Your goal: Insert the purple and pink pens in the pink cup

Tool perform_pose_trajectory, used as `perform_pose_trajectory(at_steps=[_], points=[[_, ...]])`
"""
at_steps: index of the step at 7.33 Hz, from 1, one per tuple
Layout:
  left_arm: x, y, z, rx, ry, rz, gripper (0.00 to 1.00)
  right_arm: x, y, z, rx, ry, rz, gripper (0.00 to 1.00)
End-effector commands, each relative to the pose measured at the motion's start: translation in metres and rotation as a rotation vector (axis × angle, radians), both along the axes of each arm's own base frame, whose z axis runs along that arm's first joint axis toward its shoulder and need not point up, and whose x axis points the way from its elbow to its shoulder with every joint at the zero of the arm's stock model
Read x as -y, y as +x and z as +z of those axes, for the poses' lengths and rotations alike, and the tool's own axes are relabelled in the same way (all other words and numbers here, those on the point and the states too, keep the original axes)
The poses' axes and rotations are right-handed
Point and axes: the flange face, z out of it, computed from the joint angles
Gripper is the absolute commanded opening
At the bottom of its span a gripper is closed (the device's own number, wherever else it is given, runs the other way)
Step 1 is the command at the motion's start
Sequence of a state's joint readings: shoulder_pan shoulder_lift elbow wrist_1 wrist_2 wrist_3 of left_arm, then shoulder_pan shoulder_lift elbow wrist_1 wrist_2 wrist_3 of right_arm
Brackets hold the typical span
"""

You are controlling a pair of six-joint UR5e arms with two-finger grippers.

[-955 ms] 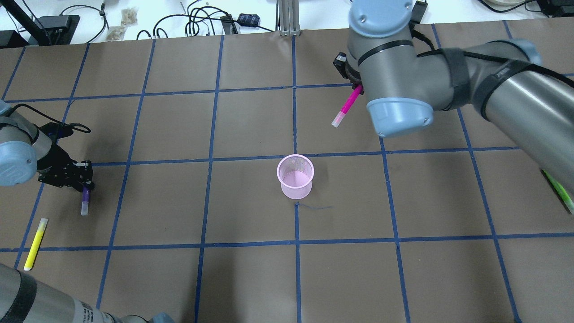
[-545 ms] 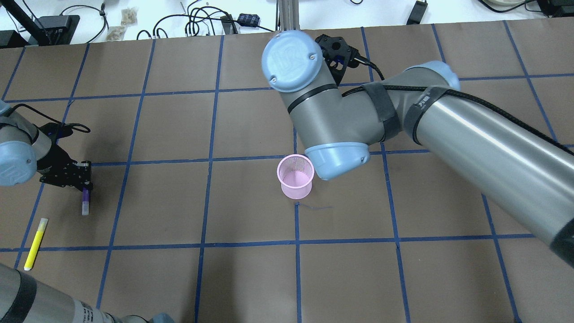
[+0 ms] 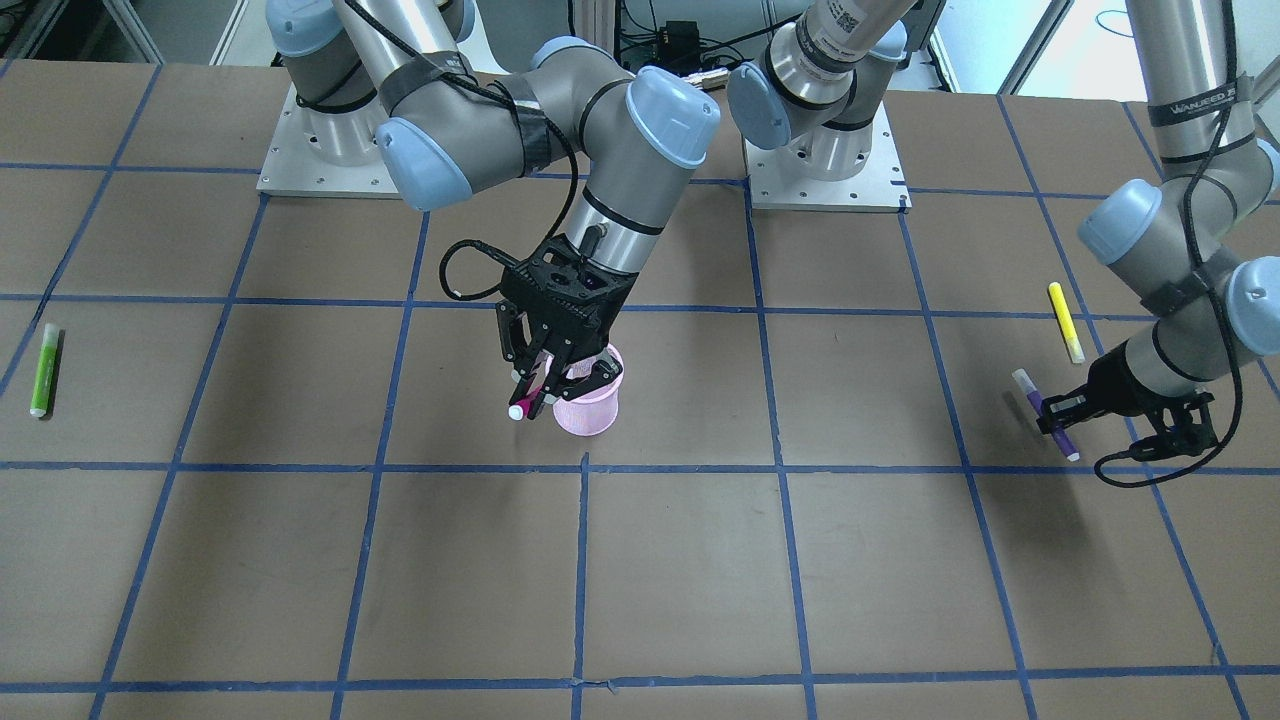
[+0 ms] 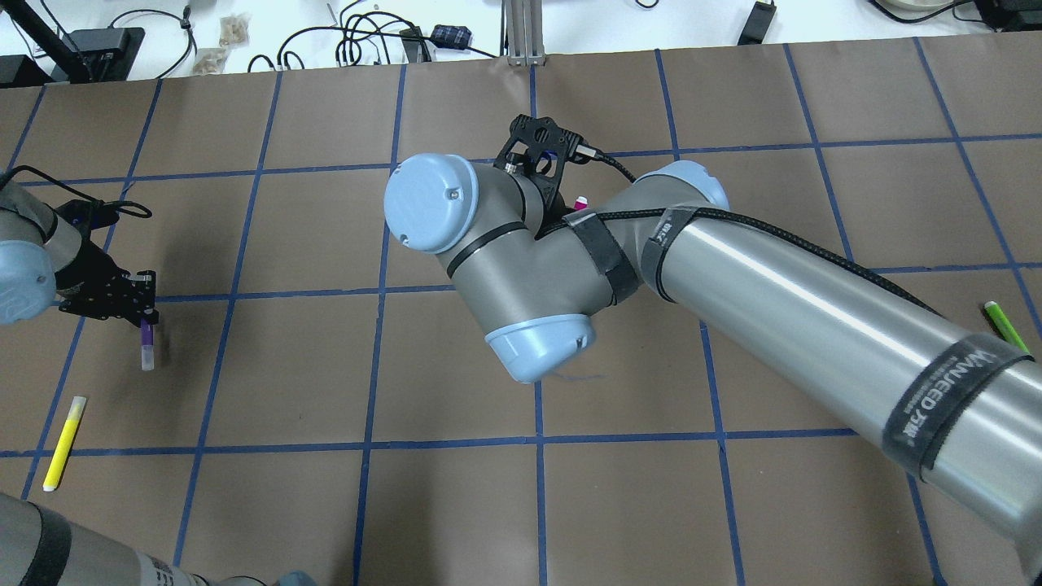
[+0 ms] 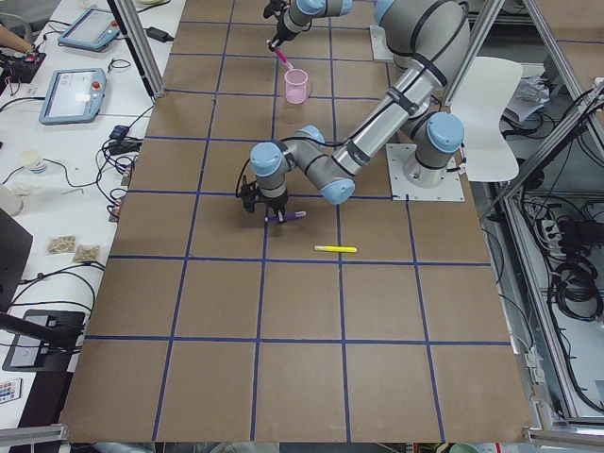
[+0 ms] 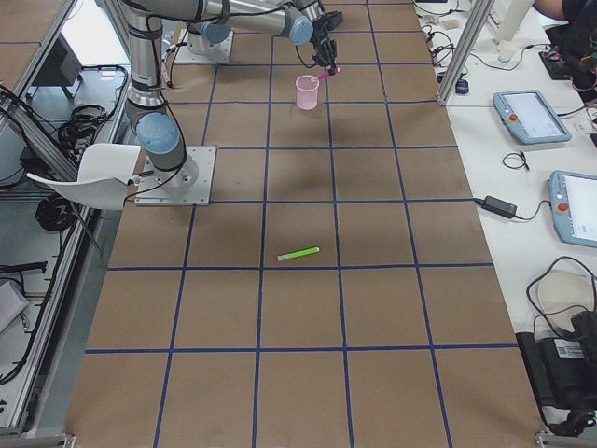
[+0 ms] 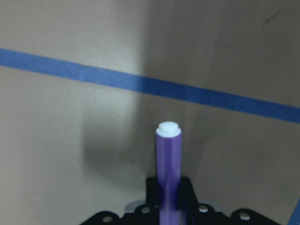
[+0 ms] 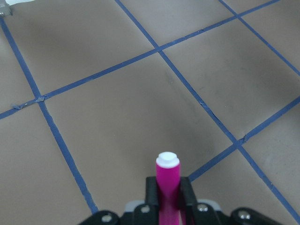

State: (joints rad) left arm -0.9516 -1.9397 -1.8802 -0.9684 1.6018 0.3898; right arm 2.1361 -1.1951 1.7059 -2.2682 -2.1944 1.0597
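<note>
The pink mesh cup (image 3: 590, 408) stands upright near the table's middle; my right arm hides it in the overhead view. My right gripper (image 3: 545, 385) is shut on the pink pen (image 3: 530, 392). It holds the pen tilted, white end down, close beside the cup's rim and slightly above it. The pen also shows in the right wrist view (image 8: 168, 180). My left gripper (image 4: 134, 308) is shut on the purple pen (image 4: 146, 343) and holds it just above the table at the far left. The purple pen shows in the left wrist view (image 7: 168, 161).
A yellow highlighter (image 4: 63, 443) lies on the table near my left gripper. A green highlighter (image 3: 42, 356) lies on my right side of the table. Cables and small boxes (image 4: 366, 37) lie beyond the mat's far edge.
My right arm has swung left with the pink pen, from the back right to the cup, and now covers the cup in the overhead view. My left gripper has shifted slightly with the purple pen.
</note>
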Motion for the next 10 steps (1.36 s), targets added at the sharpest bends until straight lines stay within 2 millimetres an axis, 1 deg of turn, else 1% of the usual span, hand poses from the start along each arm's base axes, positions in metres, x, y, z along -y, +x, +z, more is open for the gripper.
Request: perform_pose_trajectory(at_steps=[1,2,3,4,7,8,9,10], points=[[0.003,-0.003,0.020,0.015,-0.024,-0.005,0.00,-0.006,0.015,-0.016,0.005,-0.009,-0.009,0.00],[0.003,-0.003,0.018,0.012,-0.023,-0.005,0.00,-0.009,0.020,-0.021,0.005,-0.007,-0.007,0.00],[0.003,-0.003,0.017,0.009,-0.021,-0.004,0.00,-0.012,0.025,-0.030,-0.012,-0.027,-0.033,0.00],[0.003,-0.002,0.019,0.013,-0.024,-0.005,0.00,-0.016,0.031,-0.035,-0.033,-0.047,-0.036,0.00],[0.002,0.000,0.019,0.012,-0.024,-0.008,0.00,-0.043,0.055,-0.033,-0.072,-0.082,0.016,0.00],[0.002,0.000,0.019,0.012,-0.026,-0.008,0.00,-0.044,0.055,-0.032,-0.075,-0.080,0.016,0.07],[0.003,-0.002,0.022,0.017,-0.030,-0.011,0.00,-0.045,0.056,-0.031,-0.075,-0.072,0.024,0.56],[0.003,-0.006,0.032,0.029,-0.044,-0.009,0.00,-0.045,0.057,-0.030,-0.064,-0.068,0.030,0.96]])
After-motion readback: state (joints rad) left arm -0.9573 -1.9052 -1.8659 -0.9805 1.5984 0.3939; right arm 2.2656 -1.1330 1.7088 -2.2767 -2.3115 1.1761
